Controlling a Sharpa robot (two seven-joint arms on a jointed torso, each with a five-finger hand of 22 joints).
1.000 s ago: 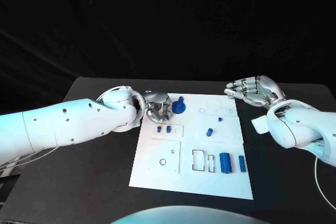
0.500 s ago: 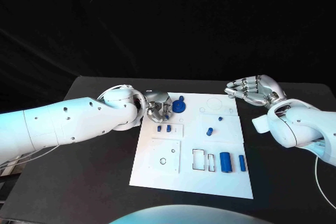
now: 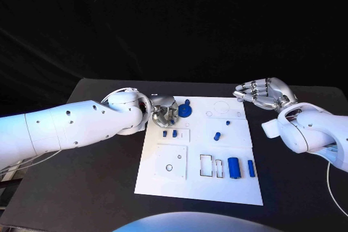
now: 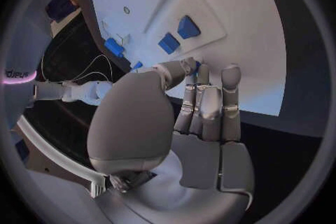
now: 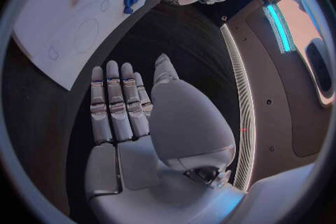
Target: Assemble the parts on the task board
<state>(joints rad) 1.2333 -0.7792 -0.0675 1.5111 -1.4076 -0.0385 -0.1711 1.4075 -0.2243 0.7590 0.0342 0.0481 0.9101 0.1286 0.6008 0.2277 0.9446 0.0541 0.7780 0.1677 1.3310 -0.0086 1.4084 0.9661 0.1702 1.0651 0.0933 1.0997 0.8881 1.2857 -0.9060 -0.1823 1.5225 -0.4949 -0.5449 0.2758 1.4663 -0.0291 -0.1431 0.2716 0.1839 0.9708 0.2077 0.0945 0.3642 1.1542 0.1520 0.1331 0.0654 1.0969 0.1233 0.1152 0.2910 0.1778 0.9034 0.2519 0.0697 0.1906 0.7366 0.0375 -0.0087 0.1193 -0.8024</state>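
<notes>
The white task board [image 3: 199,161] lies flat in the middle of the black counter [image 3: 94,176], and small blue parts sit scattered across it. The left hand [image 3: 164,112] rests at the board's far left corner, fingers curled down close together with their tips on or just above the white surface; whether they pinch anything cannot be told. Just beside that hand lies a round blue disc [image 3: 185,110] with a small blue peg [image 3: 188,101] next to it. Two little blue blocks [image 3: 170,133] sit nearer the robot, below the left hand. Around the middle of the board are a small stud [image 3: 228,123] and a short blue piece [image 3: 216,136]. Toward the near right part lie a thick blue cylinder [image 3: 234,167] and a thinner blue rod [image 3: 251,168], side by side. The right hand [image 3: 262,93] hangs off the board's far right corner, holding nothing, its fingers straight and side by side
</notes>
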